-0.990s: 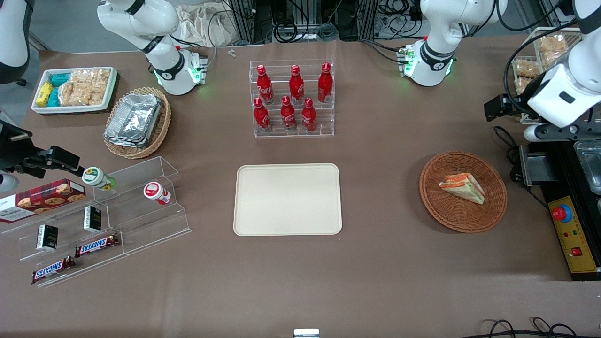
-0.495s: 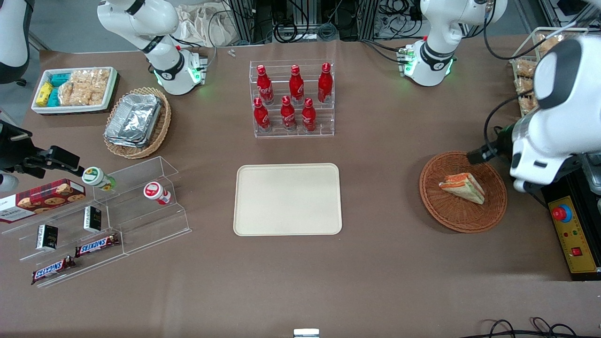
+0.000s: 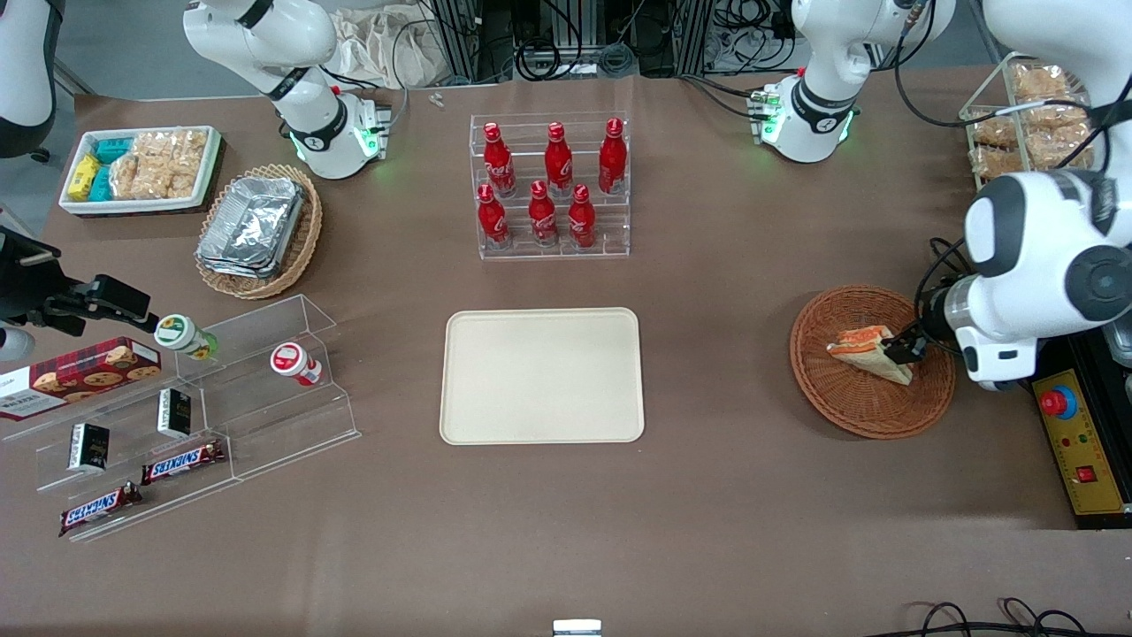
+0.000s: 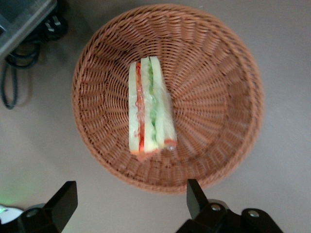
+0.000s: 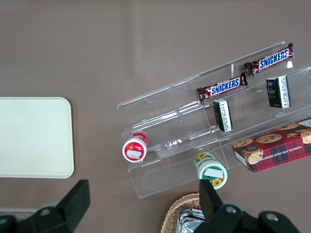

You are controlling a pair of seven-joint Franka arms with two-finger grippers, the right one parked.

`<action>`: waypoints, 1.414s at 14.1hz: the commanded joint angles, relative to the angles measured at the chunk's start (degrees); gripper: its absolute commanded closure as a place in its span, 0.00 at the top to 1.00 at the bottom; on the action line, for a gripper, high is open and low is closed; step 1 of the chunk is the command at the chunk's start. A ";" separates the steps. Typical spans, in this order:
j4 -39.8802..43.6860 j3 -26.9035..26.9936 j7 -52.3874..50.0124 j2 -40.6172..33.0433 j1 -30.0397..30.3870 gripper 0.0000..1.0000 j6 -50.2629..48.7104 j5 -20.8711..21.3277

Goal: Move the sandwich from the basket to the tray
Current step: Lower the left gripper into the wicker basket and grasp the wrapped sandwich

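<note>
Front view first, and we are seeing the gripper (image 3: 904,348) hanging over the basket (image 3: 871,414), right above the end of the sandwich (image 3: 862,349) that points toward the working arm's end of the table. We are watching the sandwich lying inside the basket, nowhere near the tray (image 3: 541,375), which is sitting flat at the middle of the table, well apart from the basket and nearer to the front camera than the rack of red bottles (image 3: 548,186). Switching to the left wrist view, we are looking straight down on the sandwich (image 4: 148,109) resting on its side on the wicker of the basket (image 4: 218,97), filling layers showing. The gripper (image 4: 131,204) is holding its jaws spread wide, both fingers (image 4: 194,194) clear of the wrap and gripping nothing.
</note>
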 commanded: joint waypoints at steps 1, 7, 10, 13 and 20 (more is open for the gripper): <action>-6.65 1.96 -2.73 0.81 -0.29 1.00 8.86 -0.03; -11.67 2.77 -3.78 6.17 -0.29 1.00 21.61 -1.17; -11.42 2.77 -3.87 7.67 -0.29 0.88 22.42 -1.43; -10.80 2.68 -3.52 7.41 -0.38 0.00 21.90 -3.89; -3.62 -0.73 6.29 -5.49 -1.61 0.00 -3.80 -3.28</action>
